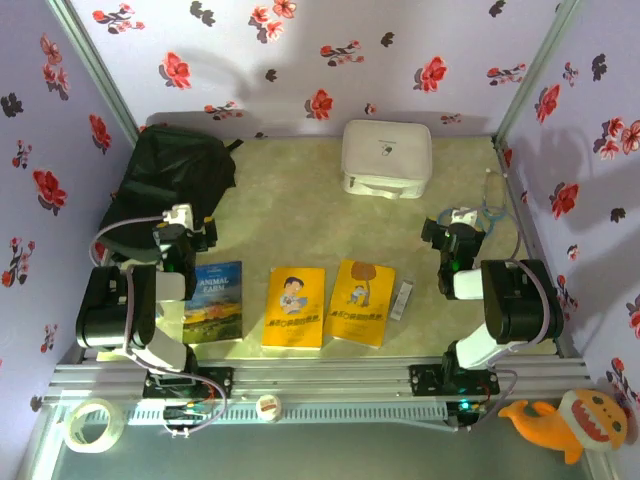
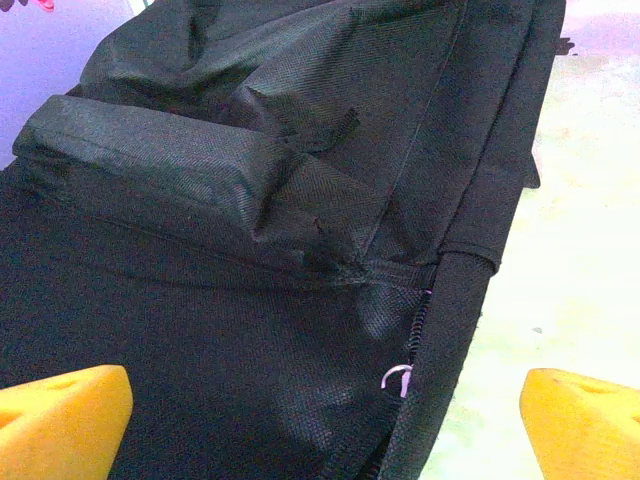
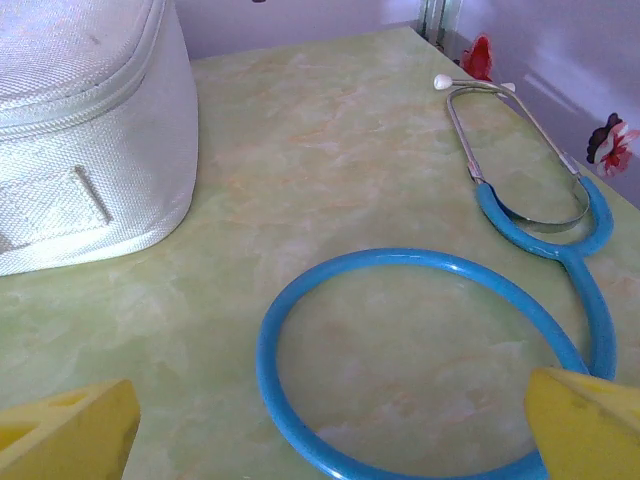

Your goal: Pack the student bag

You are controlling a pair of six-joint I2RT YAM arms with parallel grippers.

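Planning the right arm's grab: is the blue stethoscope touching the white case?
Apart. The right wrist view shows a strip of bare table between the stethoscope tubing loop and the white case.

Top overhead; left wrist close; share student bag (image 1: 178,172)

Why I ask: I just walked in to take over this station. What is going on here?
Two robot arms are set up to pack a black backpack, and neither holds anything at the moment. The left gripper hovers at the backpack's zipper with its jaws open. The right gripper, jaws also open, is over a blue stethoscope beside a white case. Three books lie on the table near the arms.
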